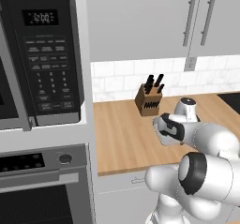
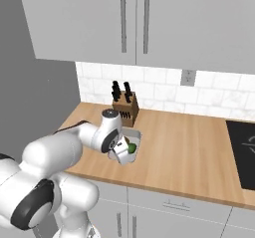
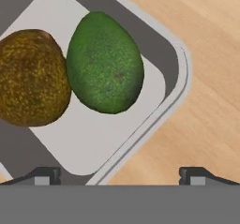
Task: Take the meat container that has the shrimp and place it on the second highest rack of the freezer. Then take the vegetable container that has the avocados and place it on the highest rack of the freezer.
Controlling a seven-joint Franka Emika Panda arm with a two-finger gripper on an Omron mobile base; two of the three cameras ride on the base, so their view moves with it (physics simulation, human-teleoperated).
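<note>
**Avocado container on the desk, hand poised over its rim**

- Vegetable container (image 3: 171,85): shallow grey tray with a pale floor and a raised rim. It sits on the wooden desk (image 2: 189,147), near the front edge and in front of the knife block. In the right base view its far rim (image 2: 135,135) shows past the arm.
- Avocados: two pieces lying inside the tray, touching side by side. The green avocado (image 3: 104,62) is nearer the tray's corner; the brown avocado (image 3: 30,77) lies beside it and is cut off by the edge of the hand view. A spot of green (image 2: 131,148) shows in the right base view.
- Hand (image 3: 120,175): directly above the container, pointing down at it. The two dark fingertips (image 3: 44,175) stand wide apart, one over the tray's inner wall and the other over bare desk, so the rim runs between them. Nothing is held. In the left base view the hand (image 1: 164,128) hangs over the desk, hiding part of the tray.
- Knife block (image 1: 148,100): brown wood with dark handles, standing at the back of the desk against the white tiled wall.
- Microwave (image 1: 44,54): dark, set in the tall unit left of the desk, with an oven (image 1: 42,185) below it.
- Cooktop (image 2: 244,152): black, at the right end of the desk.
- Wall cabinets (image 2: 134,20): grey, with bar handles, above the desk.
</note>
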